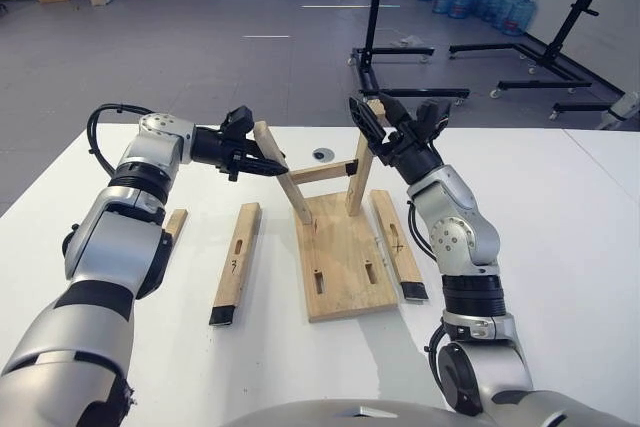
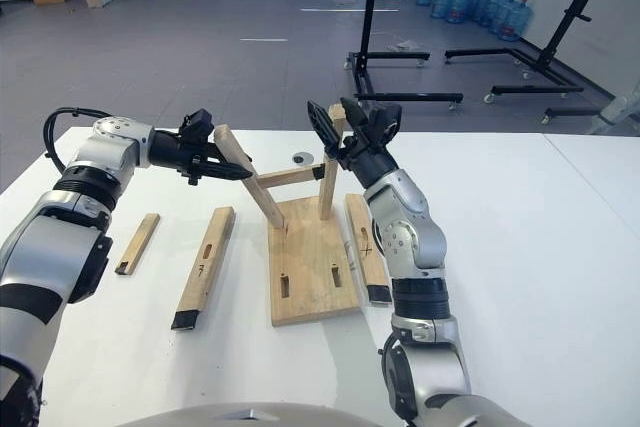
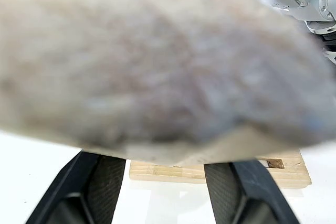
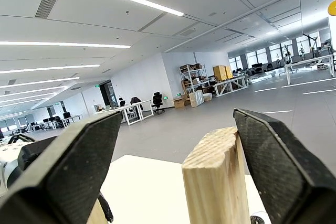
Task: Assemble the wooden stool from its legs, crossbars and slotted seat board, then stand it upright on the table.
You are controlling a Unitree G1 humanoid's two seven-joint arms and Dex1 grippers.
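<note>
Left eye view: left jaws partly open at left leg [image 1: 284, 176]; right jaws spread, straddling right leg [image 1: 360, 185].

White table [image 1: 560, 247] bears a slotted seat board [image 1: 345, 277]; a leg [image 1: 236, 262] and crossbar [image 2: 137, 242] lie left of it, another leg [image 1: 398, 245] right.
</note>
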